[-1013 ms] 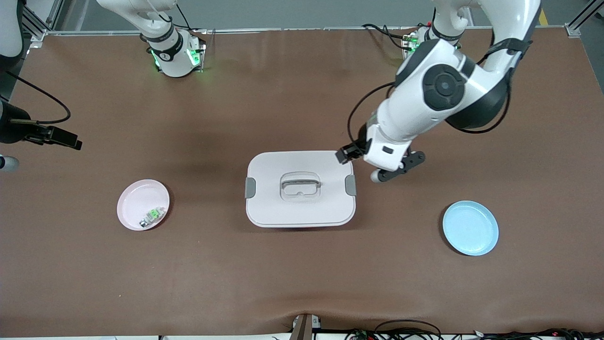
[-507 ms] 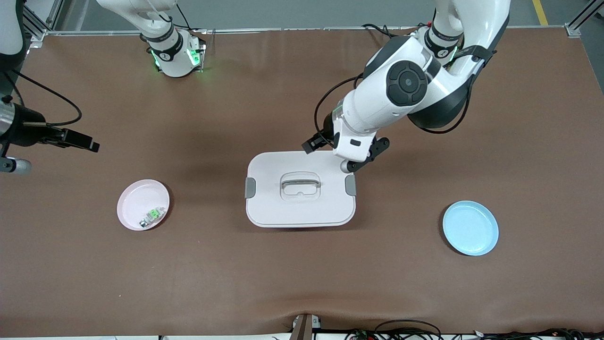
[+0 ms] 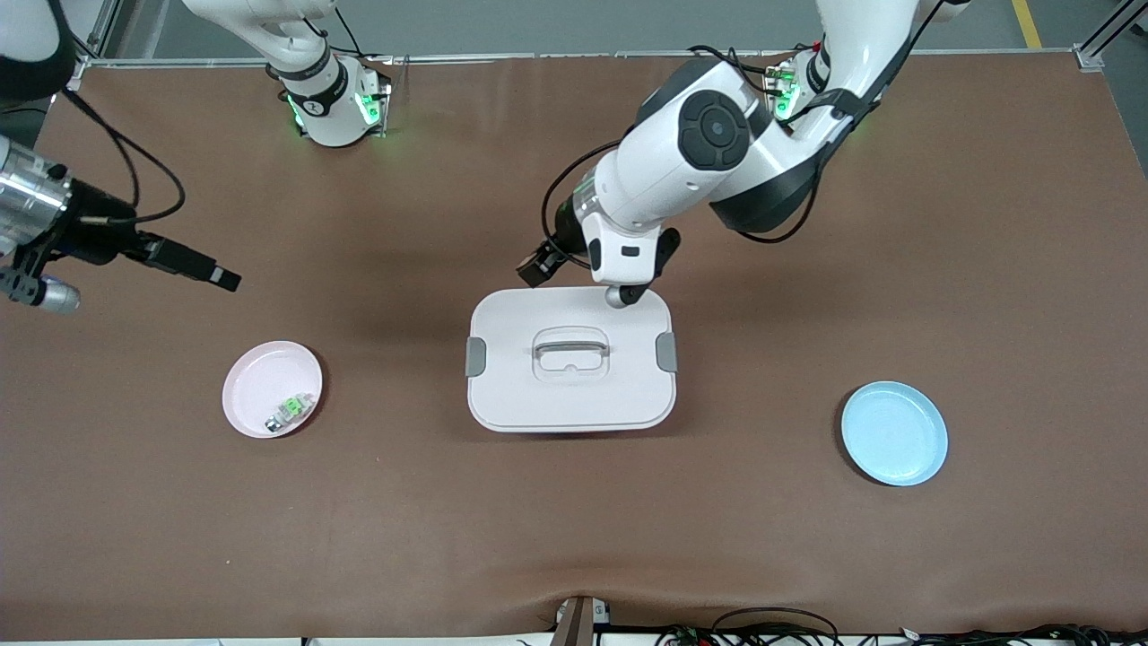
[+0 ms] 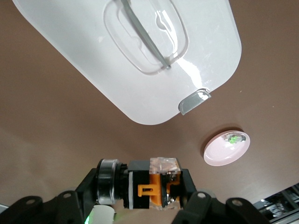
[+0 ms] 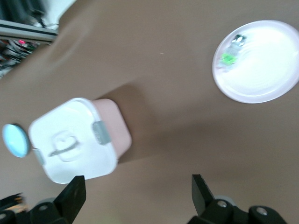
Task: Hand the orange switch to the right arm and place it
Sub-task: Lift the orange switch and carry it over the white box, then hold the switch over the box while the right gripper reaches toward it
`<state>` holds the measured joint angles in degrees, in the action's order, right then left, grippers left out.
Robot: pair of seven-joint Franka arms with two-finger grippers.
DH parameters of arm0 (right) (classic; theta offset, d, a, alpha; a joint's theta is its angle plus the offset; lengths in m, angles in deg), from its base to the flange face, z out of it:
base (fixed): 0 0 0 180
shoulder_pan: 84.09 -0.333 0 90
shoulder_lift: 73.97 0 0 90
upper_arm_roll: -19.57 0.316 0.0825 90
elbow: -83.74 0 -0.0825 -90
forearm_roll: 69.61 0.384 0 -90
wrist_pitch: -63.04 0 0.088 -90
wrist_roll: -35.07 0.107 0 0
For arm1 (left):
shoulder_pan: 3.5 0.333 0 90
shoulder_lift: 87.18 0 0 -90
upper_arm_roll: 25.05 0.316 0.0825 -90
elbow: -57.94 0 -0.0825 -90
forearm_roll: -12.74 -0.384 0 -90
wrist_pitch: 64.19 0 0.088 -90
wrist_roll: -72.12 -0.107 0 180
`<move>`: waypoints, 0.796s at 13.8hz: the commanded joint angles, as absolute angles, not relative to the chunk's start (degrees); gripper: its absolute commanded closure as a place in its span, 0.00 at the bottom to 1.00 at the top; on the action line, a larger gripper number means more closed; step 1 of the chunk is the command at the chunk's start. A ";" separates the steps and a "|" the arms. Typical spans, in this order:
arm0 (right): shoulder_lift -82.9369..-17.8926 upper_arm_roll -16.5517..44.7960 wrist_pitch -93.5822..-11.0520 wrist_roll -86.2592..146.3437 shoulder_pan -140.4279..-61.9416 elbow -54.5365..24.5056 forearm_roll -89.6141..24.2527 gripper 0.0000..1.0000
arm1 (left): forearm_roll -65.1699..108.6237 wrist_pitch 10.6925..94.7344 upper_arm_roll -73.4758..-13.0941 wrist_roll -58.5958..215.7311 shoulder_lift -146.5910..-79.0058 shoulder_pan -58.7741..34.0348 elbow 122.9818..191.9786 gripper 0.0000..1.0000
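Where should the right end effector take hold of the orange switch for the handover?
Probably by the black and orange middle that shows between the fingers of the left end effector, which is shut on the two ends of the orange switch. Approach that free middle part; the right end effector is open.

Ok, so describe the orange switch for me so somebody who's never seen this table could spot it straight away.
Find the big white lidded box in the middle of the table, then the left gripper hanging over its edge nearest the robot bases. Clamped in it is the orange switch, a tiny black block with orange parts. The other small component is green and white and lies in the pink plate.
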<state>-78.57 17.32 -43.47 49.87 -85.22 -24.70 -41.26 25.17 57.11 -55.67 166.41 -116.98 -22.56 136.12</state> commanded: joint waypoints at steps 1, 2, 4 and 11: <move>-86.96 17.29 -52.33 52.91 -89.08 -36.38 -37.02 0.00 | 26.27 59.64 -55.46 170.98 -118.90 -24.23 134.58 1.00; -87.41 17.29 -53.40 53.00 -89.62 -37.19 -35.53 0.00 | 26.18 60.70 -55.28 172.56 -119.34 -25.19 134.50 1.00; -88.37 17.98 -54.46 53.96 -90.58 -37.54 -33.41 0.00 | 26.18 61.41 -55.19 174.68 -119.52 -25.38 134.50 1.00; -91.90 30.02 -72.38 60.90 -95.15 -44.14 -33.32 0.00 | 26.18 62.02 -55.19 174.77 -120.14 -25.38 134.50 1.00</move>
<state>-89.79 27.88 -68.53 59.50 -94.09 -41.45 -34.62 25.24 61.49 -55.48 174.23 -119.25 -24.81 135.97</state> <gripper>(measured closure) 0.000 0.278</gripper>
